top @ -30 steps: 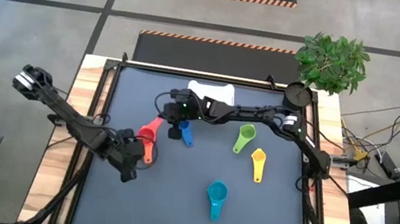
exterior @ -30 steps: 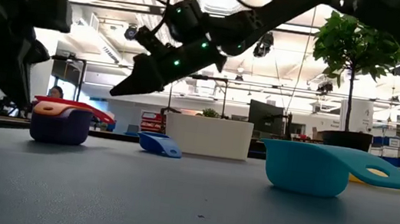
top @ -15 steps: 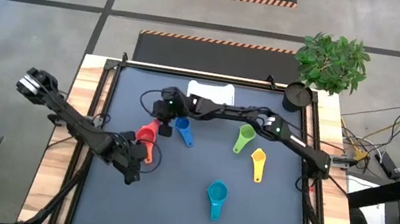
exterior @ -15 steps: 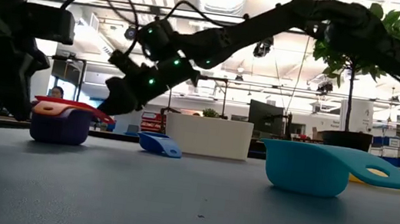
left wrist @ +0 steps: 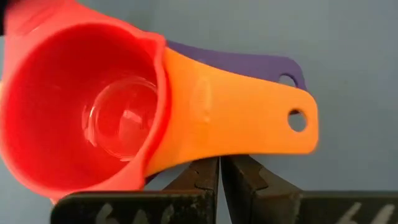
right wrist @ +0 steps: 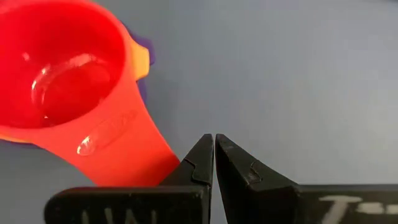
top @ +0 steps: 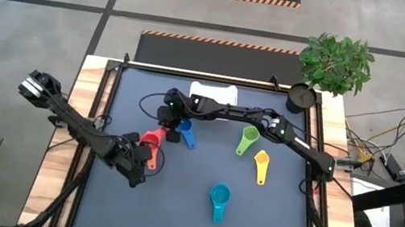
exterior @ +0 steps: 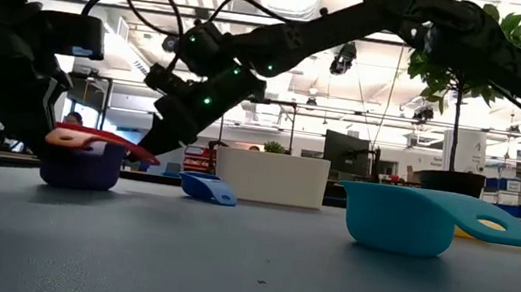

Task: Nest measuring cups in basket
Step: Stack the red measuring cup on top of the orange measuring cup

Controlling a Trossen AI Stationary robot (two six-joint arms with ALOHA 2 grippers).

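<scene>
On the desk [top: 195,210] a stack of three cups sits left of centre: the red cup [top: 151,135] nested in the orange cup [left wrist: 249,118], which sits in the purple cup [exterior: 79,165]. In the high view the stack lies between the two claws.

The left claw [top: 138,158] is clenched, its tips pressed together just beside the orange and purple handles, holding nothing. In the left wrist view its fingers [left wrist: 205,177] meet right under the orange handle; whether they touch it is hard to say.

The right claw [top: 168,127] is also clenched and empty, its tips together at the red cup's handle, which points toward it in the right wrist view. In the low view this claw angles down onto the stack from the right.

The blue cup [top: 186,134] lies just beside the right claw. The green cup [top: 247,140] and yellow cup [top: 261,166] lie right of centre, the teal cup [top: 219,200] nearer the front edge. The basket [top: 215,93] stands at the back edge, well apart from the stack.
</scene>
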